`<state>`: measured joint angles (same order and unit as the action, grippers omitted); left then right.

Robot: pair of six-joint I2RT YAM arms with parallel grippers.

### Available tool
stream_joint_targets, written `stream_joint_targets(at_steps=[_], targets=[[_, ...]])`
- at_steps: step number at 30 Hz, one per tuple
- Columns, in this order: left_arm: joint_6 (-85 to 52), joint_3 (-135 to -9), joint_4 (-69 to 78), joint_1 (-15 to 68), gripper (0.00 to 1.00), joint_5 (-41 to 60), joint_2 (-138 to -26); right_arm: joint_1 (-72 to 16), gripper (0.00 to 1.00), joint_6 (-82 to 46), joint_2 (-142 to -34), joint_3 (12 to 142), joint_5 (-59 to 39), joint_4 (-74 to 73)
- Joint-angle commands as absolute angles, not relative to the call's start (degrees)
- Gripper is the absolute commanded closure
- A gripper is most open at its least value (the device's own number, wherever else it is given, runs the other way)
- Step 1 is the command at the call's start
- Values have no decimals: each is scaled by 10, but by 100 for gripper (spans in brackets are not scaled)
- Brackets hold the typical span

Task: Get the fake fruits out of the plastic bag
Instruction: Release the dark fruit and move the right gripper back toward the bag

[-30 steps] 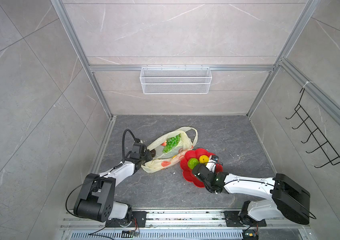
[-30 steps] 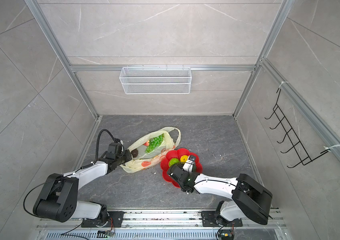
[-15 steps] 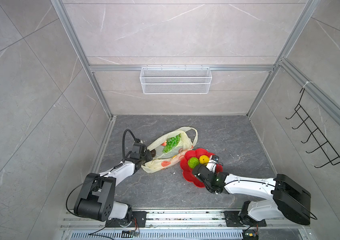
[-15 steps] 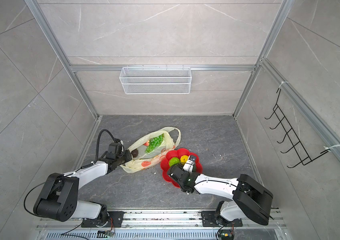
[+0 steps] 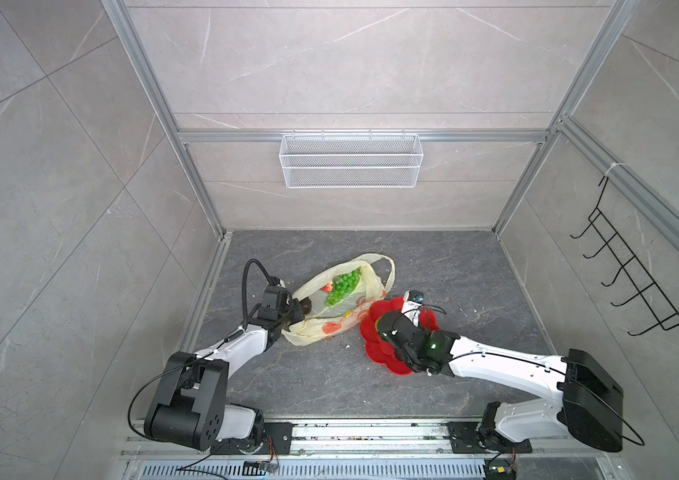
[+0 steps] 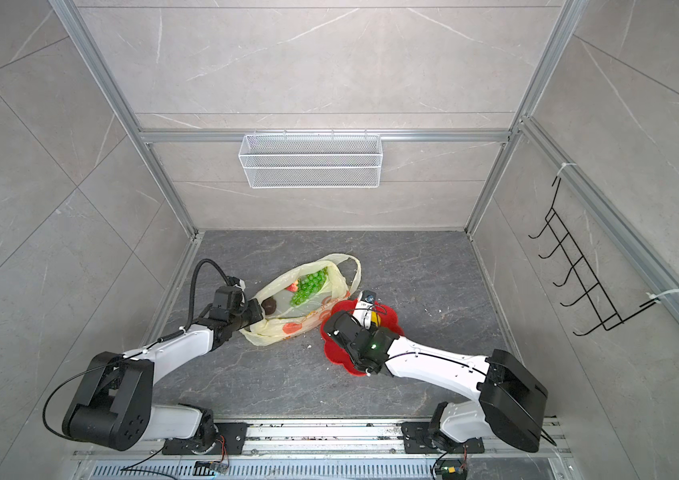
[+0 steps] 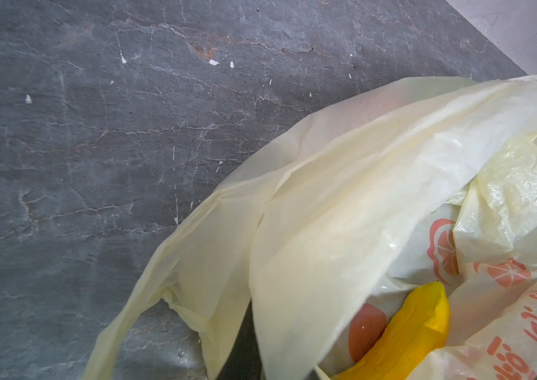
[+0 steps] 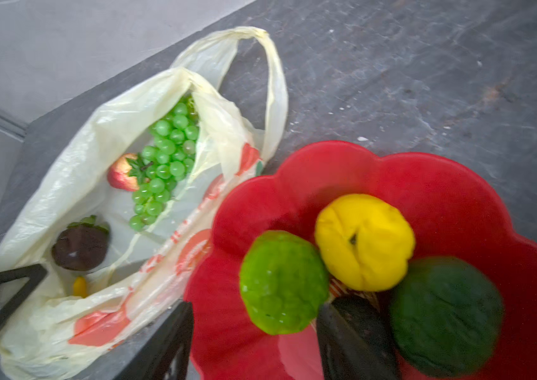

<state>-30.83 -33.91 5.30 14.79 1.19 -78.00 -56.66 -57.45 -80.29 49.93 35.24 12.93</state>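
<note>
Film at the plastic bag's (image 5: 317,328) rim sits pinched in the left gripper's (image 5: 294,312) closed jaws, apparently to keep its mouth spread beside the red flower-shaped plate (image 8: 457,197). The right gripper (image 5: 384,329) hangs over the plate, jaws apart and empty (four fruits already lie there: bumpy lime-green fruit (image 8: 280,283), lemon (image 8: 364,241), round dark green fruit, blackish avocado (image 8: 448,316)). Inside the bag, just beside the plate, lie the grape bunch (image 8: 165,164), strawberry (image 8: 122,172), a dark round fruit (image 8: 79,248) and a banana (image 7: 415,322); loose folds could snag a reach.

Slumped open-mouthed on the grey surface (image 5: 454,270): cream-yellow plastic bag (image 5: 342,307) with orange prints, holding green grape bunch (image 8: 165,164), red strawberry (image 8: 122,172), dark leafy-capped fruit (image 8: 79,246), yellow banana (image 7: 415,325). Out on the red plate (image 8: 342,151) just beside: bumpy lime-green fruit (image 8: 283,281), yellow lemon (image 8: 364,241), round dark green fruit, blackish avocado (image 8: 446,316).
</note>
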Motion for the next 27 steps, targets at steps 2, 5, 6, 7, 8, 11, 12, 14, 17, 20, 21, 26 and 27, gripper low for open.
stream_joint_targets(at_steps=[2, 5, 6, 7, 8, 11, 12, 14, 17, 20, 21, 26, 27], targets=[[-326, -327, 54, 147, 91, 22, -748, -569, 36, -504, -850, 548, 321, 110], [-343, -336, 4, 147, 91, 17, -736, -561, 35, -464, -892, 590, 281, 89], [-356, -334, -4, 148, 91, 18, -728, -558, 34, -450, -910, 610, 261, 86], [-365, -331, -11, 153, 91, 18, -720, -557, 34, -437, -928, 631, 242, 85], [-371, -331, -19, 156, 91, 18, -713, -556, 33, -424, -944, 646, 226, 86], [-377, -340, -60, 166, 90, 9, -699, -554, 33, -389, -995, 705, 177, 95], [-378, -344, -75, 166, 88, 4, -695, -554, 33, -381, -1010, 721, 164, 100], [-378, -362, -118, 166, 80, -15, -689, -553, 33, -371, -1041, 760, 134, 121], [-375, -394, -185, 165, 64, -57, -679, -551, 33, -365, -1080, 795, 82, 123], [-375, -435, -244, 166, 48, -79, -687, -551, 33, -370, -1114, 825, 59, 133], [-372, -450, -260, 167, 44, -82, -695, -550, 33, -373, -1125, 835, 57, 140], [-339, -512, -295, 181, 30, -92, -747, -544, 33, -399, -1142, 833, 45, 123], [-331, -525, -302, 182, 28, -94, -764, -542, 33, -404, -1146, 833, 39, 120]])
